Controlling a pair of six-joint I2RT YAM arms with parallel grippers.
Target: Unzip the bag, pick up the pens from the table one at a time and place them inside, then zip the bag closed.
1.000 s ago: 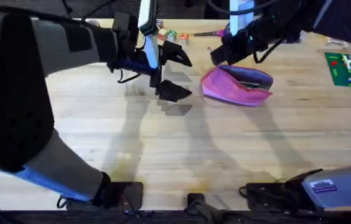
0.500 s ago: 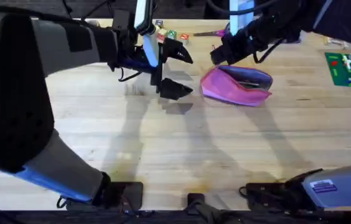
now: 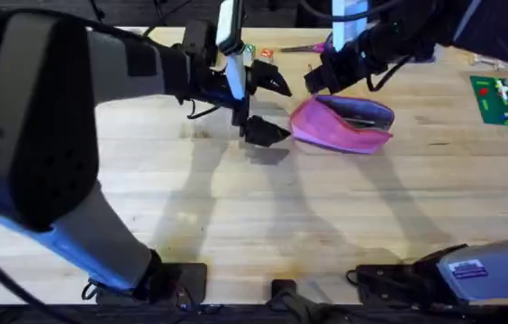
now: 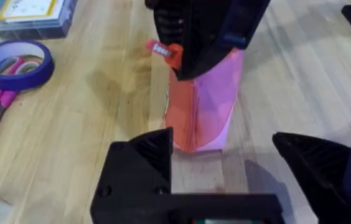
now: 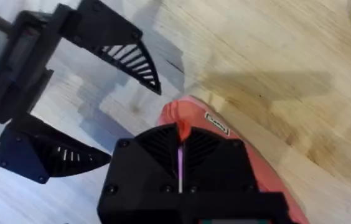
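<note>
Since the earlier frames, the left gripper (image 3: 270, 108) has shifted toward the bag (image 3: 342, 123), fingers spread wide and empty. Right gripper (image 3: 326, 74) is pressed together on the bag's near-left end. Bag lies on the table (image 3: 326, 207), long axis running left-right, mouth gaping upward. Risk: the advancing left fingers may collide with the right gripper or shove the soft pouch.

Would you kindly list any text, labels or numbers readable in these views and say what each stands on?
None can be read.
The yellow label on the clear box: print too blurred.
The sticker on the right arm's base: too small.
The tag on the bag: illegible.
</note>
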